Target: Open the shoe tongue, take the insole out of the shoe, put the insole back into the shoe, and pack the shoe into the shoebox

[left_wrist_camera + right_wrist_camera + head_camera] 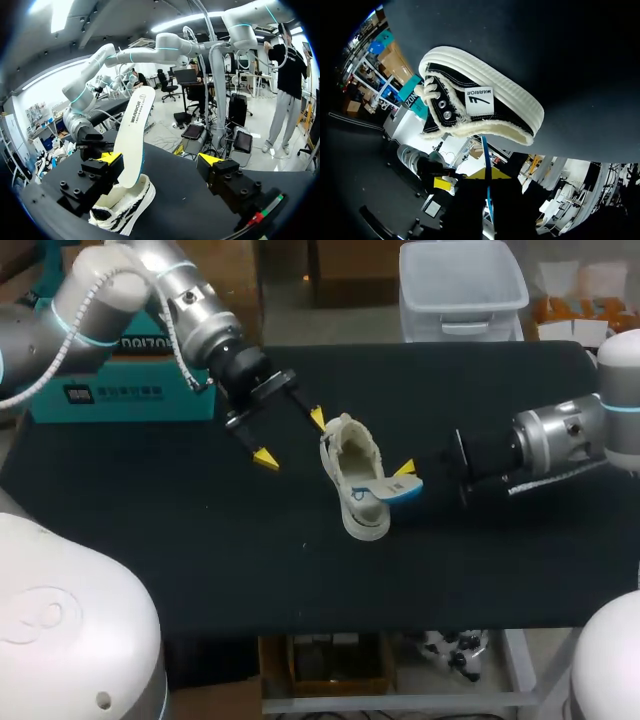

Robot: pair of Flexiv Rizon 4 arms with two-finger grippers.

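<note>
At the far left of the black worktop (150,540) a teal shoebox (110,390) is standing at the rear edge. It is carrying white print on its side, but the left arm is covering a part of it. The left arm is coming in from that corner, and the left gripper (291,438) is hanging well above the cloth with its jaws spread wide and nothing between them. One yellow tip is appearing just beside the toe end of the shoe (352,485), but it is not touching. In the left wrist view the left gripper (161,159) is showing the same wide gap, with the shoe (122,212) lying below one finger. The shoe is lying near the middle of the worktop, black and white with a thick white sole. The right wrist view is showing a small white label (479,97) with dark print and a mark on the side of the shoe (485,100). The insole (132,145) is standing up out of the shoe opening, with one end inside. It is white with a blue edge and has a line of dark print along it. To the right, the right gripper (402,478) is gripping the insole (392,490) with its jaws closed on it. In its own wrist view the insole (486,150) is appearing edge-on as a thin blue line running into the right gripper (487,175).
</note>
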